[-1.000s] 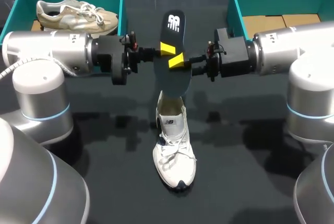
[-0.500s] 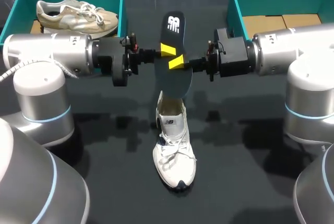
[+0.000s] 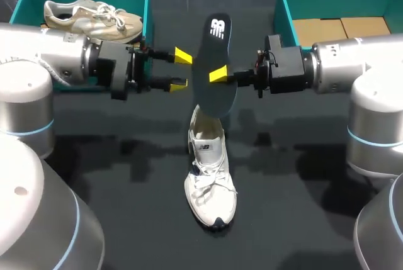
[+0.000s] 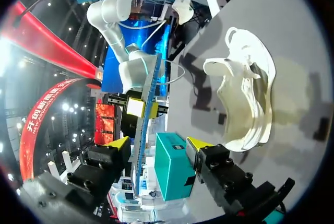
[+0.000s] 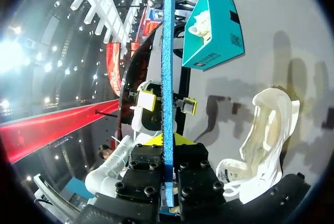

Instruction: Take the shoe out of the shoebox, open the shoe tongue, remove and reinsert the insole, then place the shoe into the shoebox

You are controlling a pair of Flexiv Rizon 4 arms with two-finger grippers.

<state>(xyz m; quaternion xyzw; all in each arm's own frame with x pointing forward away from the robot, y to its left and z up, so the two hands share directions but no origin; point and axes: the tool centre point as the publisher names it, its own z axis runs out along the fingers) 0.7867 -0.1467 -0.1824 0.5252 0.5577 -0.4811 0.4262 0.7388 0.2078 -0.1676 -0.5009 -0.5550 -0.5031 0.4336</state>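
So the insole (image 3: 215, 62) hangs in the air over the middle of the table. The right gripper (image 3: 220, 73) is pinching it across its flat faces, around mid-length. The left gripper (image 3: 181, 70) sits just left of it, fingers spread, touching nothing. It looks like thin, light, bendy foam, so a middle grip probably limits droop. The white shoe (image 3: 210, 179) sits below, heel far, toe near.
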